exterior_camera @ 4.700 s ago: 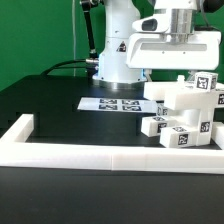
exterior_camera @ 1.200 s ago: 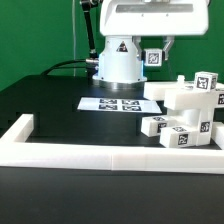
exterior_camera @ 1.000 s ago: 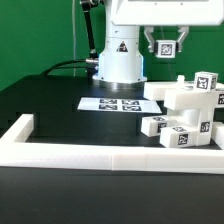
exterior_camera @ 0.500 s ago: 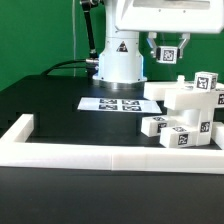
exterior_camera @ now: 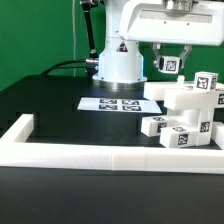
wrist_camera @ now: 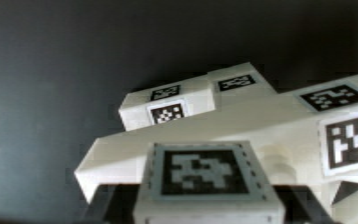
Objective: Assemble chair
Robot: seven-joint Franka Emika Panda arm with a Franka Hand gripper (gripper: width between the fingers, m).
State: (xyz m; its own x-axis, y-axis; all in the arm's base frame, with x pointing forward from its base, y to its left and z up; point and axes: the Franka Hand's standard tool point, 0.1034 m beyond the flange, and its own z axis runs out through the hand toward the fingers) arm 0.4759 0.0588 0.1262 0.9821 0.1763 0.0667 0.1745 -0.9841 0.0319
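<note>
Chair parts, chunky white plastic blocks with black-and-white tags [exterior_camera: 186, 112], sit stacked at our counter's [exterior_camera: 60, 100] three o'clock, while our tool [exterior_camera: 171, 66] hovers above them clamped on a small tagged white block [exterior_camera: 171, 65].

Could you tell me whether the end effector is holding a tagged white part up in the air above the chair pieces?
Yes, the end effector grips a small tagged part in the air, clear of the chair pieces on the table.

I've brought the hand [exterior_camera: 172, 66] lower and further toward the exterior view's right since a second ago. The tagged white block [exterior_camera: 171, 65] it carries now hangs just above the stacked chair parts [exterior_camera: 187, 112].
</note>
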